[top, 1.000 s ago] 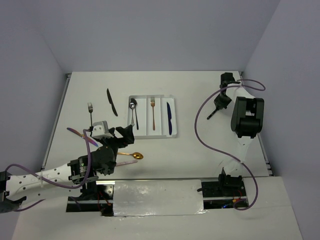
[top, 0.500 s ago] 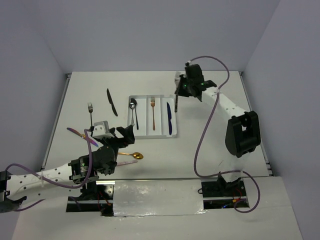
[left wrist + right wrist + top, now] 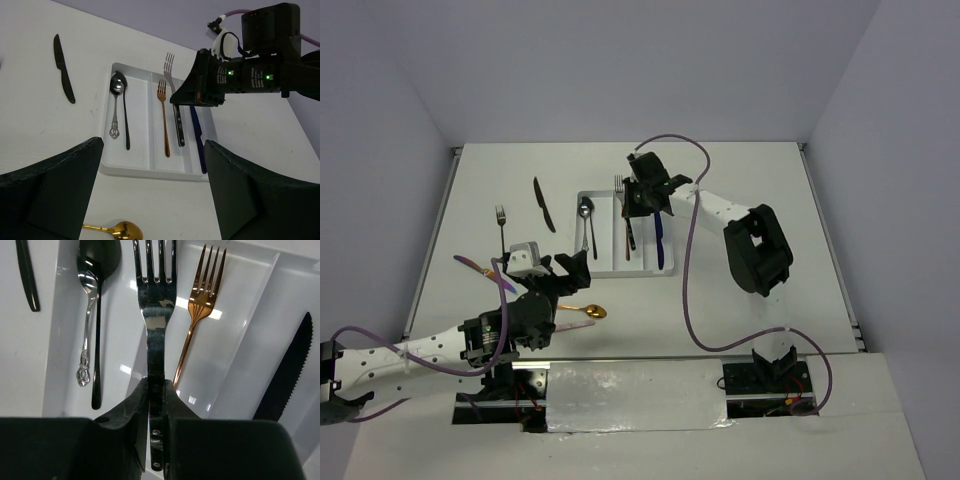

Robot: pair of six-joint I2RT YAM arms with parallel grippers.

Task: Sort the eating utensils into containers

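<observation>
Lilac walls (image 3: 620, 70) box in our white tabletop (image 3: 750, 190), matte and evenly lit. Beneath the right gripper (image 3: 156, 390) sits the white tray (image 3: 620, 273); those jaws are clamped on a silver fork (image 3: 155, 295) by its dark handle, tines ahead of them, reaching the tray's far rim. Let go here, we judge it could catch that rim or a divider (image 3: 149, 125) and lie crooked. The left gripper (image 3: 563, 265) hangs jaws apart, tray ahead.
</observation>
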